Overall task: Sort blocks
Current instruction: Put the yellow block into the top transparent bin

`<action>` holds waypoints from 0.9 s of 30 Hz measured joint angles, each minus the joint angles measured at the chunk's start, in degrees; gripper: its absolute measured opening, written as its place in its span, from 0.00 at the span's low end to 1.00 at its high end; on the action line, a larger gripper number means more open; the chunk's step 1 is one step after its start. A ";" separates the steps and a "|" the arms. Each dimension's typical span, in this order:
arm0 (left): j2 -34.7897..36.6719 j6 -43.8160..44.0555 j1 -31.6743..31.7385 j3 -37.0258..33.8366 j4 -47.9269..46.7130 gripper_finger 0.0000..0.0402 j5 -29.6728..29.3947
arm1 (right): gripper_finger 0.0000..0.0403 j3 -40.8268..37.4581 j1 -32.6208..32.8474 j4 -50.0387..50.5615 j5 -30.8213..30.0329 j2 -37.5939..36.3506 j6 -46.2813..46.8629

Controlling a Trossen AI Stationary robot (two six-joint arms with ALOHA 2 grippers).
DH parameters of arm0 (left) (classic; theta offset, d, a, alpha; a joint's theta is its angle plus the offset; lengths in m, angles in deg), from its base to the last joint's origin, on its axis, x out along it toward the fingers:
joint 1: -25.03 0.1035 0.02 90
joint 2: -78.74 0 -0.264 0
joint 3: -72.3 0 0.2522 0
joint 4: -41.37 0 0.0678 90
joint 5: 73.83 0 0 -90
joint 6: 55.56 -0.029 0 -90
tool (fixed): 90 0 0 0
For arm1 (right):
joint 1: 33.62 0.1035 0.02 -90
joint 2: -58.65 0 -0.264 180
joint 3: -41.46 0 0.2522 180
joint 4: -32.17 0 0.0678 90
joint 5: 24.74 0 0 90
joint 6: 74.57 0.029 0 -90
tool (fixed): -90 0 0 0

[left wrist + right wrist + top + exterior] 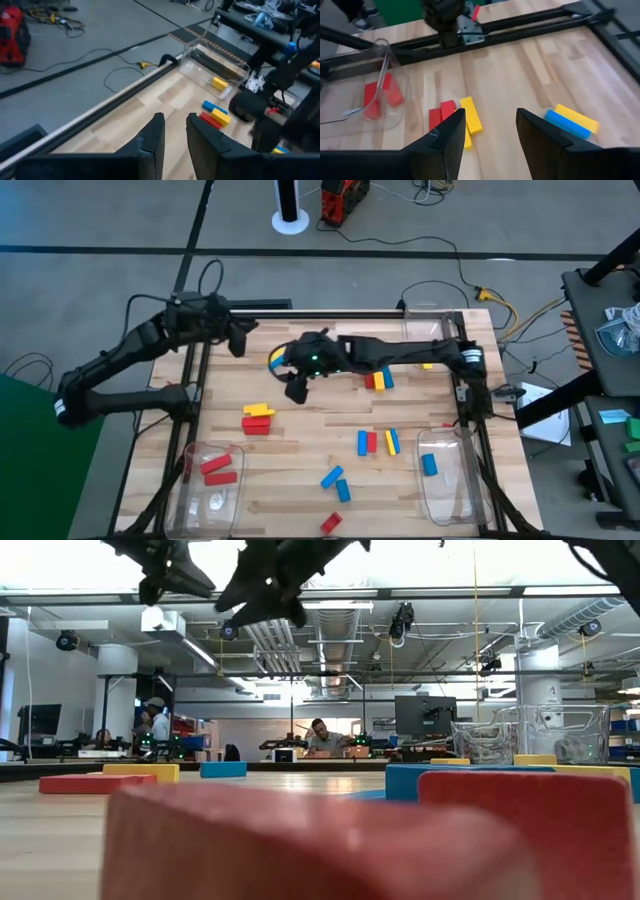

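Note:
Red, yellow and blue blocks lie scattered on the wooden table. A yellow and red cluster (258,418) lies left of centre, and a yellow and blue pair (277,358) farther back. My right gripper (297,387) hangs open above the table between them, touching nothing. In its wrist view the fingers (485,135) stand apart, with the red and yellow cluster (455,117) beyond them and the blue and yellow pair (570,122) beside them. My left gripper (240,340) hovers over the far left corner, its fingers (172,132) slightly open and holding nothing.
A clear bin (212,472) at the near left holds red blocks; another clear bin (440,470) at the near right holds a blue block. More blocks lie at centre right (378,380), near centre (376,442) and by the near edge (335,480). Black rails frame the table.

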 joint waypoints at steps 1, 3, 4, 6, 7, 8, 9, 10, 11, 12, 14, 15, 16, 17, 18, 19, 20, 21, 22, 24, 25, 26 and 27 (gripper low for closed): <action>0.46 -0.32 0.48 0.28 -0.10 0.15 0.02 | 0.41 0.76 -0.01 -0.24 0.70 0.99 -0.05; 1.36 -0.76 1.09 0.94 -0.26 0.15 0.02 | 0.42 2.36 -0.13 -0.01 2.23 3.17 -0.58; 1.78 -0.94 1.27 1.22 -0.23 0.15 0.02 | 0.42 3.25 -0.15 -0.30 3.09 4.33 -0.87; 2.46 -1.41 1.37 1.68 -0.33 0.15 0.02 | 0.43 4.74 -0.28 -0.07 4.63 6.36 -1.14; 2.72 -1.54 1.37 1.91 -0.46 0.15 0.02 | 0.43 5.67 -0.28 0.03 5.19 7.49 -1.31; 2.91 -1.60 1.35 2.04 -0.62 0.15 0.04 | 0.44 6.66 -0.29 -0.18 5.85 8.58 -1.53; 3.05 -1.61 1.35 2.05 -0.69 0.15 0.07 | 0.44 7.53 -0.34 -0.12 6.43 9.49 -1.80; 3.22 -1.61 1.35 2.05 -0.85 0.15 0.07 | 0.44 8.25 -0.39 -0.05 7.11 10.26 -2.26; 3.32 -1.61 1.35 2.05 -1.11 0.15 0.07 | 0.44 9.12 -0.39 -0.39 7.61 11.16 -2.52; 3.34 -1.61 1.35 2.05 -1.30 0.15 0.07 | 0.44 9.92 -0.39 -0.79 7.84 11.97 -2.68; 3.22 -1.61 1.35 2.05 -2.02 0.15 0.07 | 0.44 11.33 -0.44 -0.73 9.36 13.61 -3.00; 3.15 -1.61 1.35 2.03 -2.39 0.15 0.07 | 0.43 11.89 -0.46 -0.88 10.01 14.46 -3.02; 3.04 -1.61 1.35 1.98 -2.71 0.15 0.07 | 0.43 12.30 -0.46 -1.01 10.52 15.28 -3.09; 2.93 -1.64 1.35 1.96 -3.03 0.15 0.07 | 0.43 12.57 -0.46 -1.15 10.92 16.03 -3.15; 2.84 -1.64 1.35 1.96 -3.26 0.15 0.07 | 0.43 12.91 -0.46 -1.19 11.47 16.83 -3.42; 2.73 -1.64 1.33 1.96 -3.54 0.15 0.07 | 0.42 13.17 -0.44 -1.38 11.72 17.48 -3.64; 2.61 -1.64 1.34 1.94 -3.85 0.15 0.07 | 0.42 13.25 -0.40 -1.43 11.79 17.82 -3.82; 2.55 -1.64 1.33 1.92 -4.06 0.15 0.07 | 0.43 13.25 -0.39 -1.21 11.85 18.15 -4.05; 2.51 -1.66 1.33 1.90 -4.28 0.15 0.07 | 0.43 13.25 -0.30 -1.17 11.85 18.56 -4.40; 2.55 -1.83 1.29 1.90 -4.62 0.15 0.07 | 0.44 13.24 -0.14 -0.80 11.85 19.19 -5.05; 2.56 -1.84 1.30 1.90 -4.63 0.15 0.07 | 0.44 13.20 -0.05 -0.15 11.84 19.45 -5.16; 2.59 -1.85 1.30 1.90 -4.70 0.15 0.07 | 0.44 13.19 0.09 0.35 11.80 19.89 -5.42; 2.63 -1.85 1.30 1.90 -4.84 0.15 0.07 | 0.44 13.19 0.18 0.87 11.74 20.19 -5.61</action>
